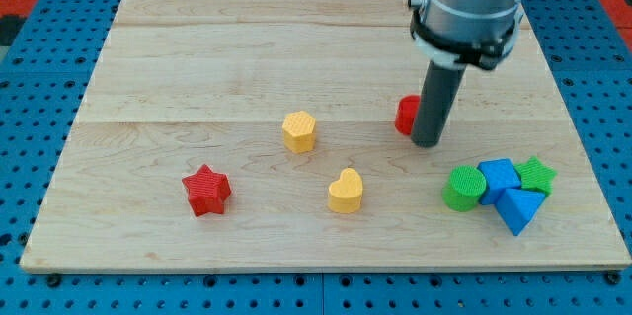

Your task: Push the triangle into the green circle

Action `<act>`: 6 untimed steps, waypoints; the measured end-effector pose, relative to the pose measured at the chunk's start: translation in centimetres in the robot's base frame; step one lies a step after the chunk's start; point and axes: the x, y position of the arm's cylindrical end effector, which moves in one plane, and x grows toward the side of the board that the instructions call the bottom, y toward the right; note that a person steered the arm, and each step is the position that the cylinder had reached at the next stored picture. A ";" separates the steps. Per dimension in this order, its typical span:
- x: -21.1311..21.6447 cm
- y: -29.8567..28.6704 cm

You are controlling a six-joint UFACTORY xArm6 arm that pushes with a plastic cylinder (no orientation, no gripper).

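The blue triangle point(517, 207) lies at the view's lower right, touching a blue block point(499, 176) above it. The green circle point(464, 188) sits just to the left of that pair and touches the blue block. My tip point(428, 143) rests on the board up and to the left of the green circle, apart from it. A red block point(406, 115) sits right behind the rod on its left side, partly hidden by it.
A green star point(537, 174) sits at the right of the blue block. A yellow hexagon point(299, 131) and a yellow heart point(346, 192) lie mid-board. A red star point(206, 190) lies at the lower left. The wooden board's right edge point(583, 137) runs near the cluster.
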 end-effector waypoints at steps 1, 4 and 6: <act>-5.4 -2.9; 11.8 17.7; 11.6 5.9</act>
